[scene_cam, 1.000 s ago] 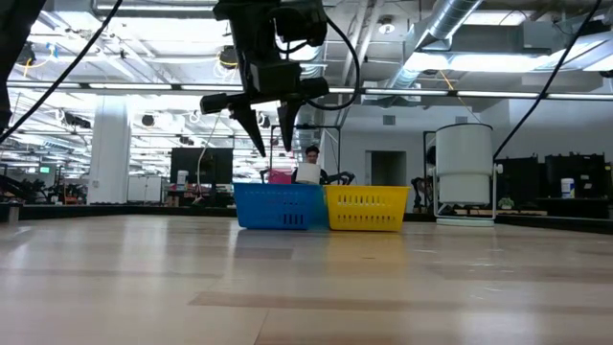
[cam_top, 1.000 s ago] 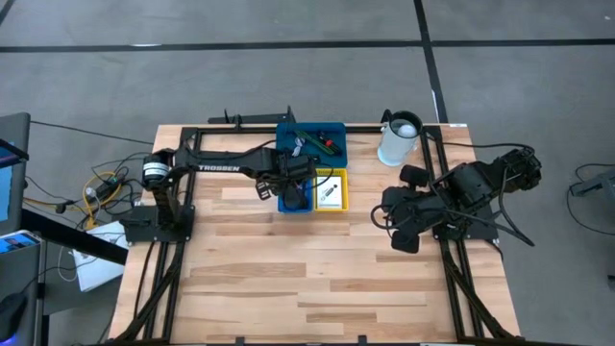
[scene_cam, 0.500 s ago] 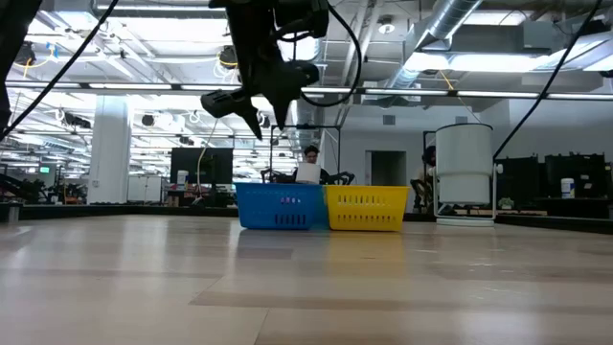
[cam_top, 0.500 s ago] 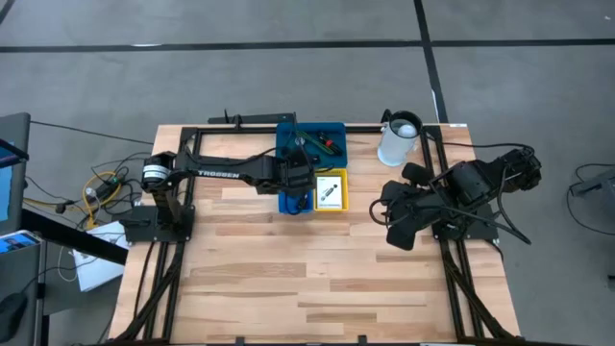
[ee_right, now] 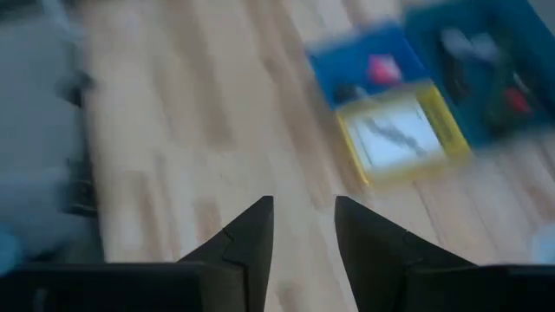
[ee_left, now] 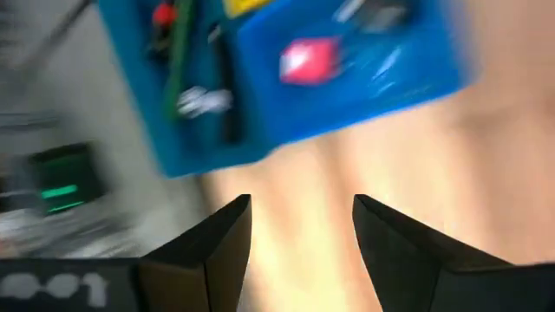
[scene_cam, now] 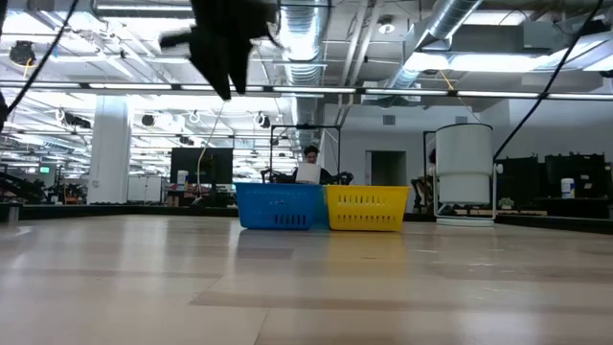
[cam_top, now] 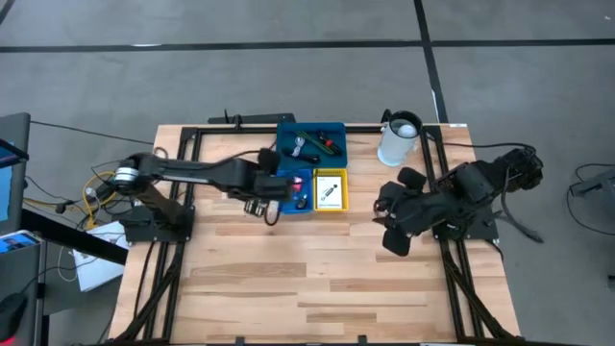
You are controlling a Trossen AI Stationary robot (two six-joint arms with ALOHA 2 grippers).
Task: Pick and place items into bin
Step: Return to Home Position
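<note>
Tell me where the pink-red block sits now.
High view: the pink-red block lies inside the small blue square bin, left of the yellow square bin, with the left gripper hovering just left of it.

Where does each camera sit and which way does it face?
High: above, facing straight down on the table; left arm and right arm show.
Low: table height, facing level at small blue bin, yellow bin; left arm at top.
Left wrist: left gripper, open, facing the pink block.
Right wrist: right gripper, open, facing both bins.
Both wrist views share the pink block.
</note>
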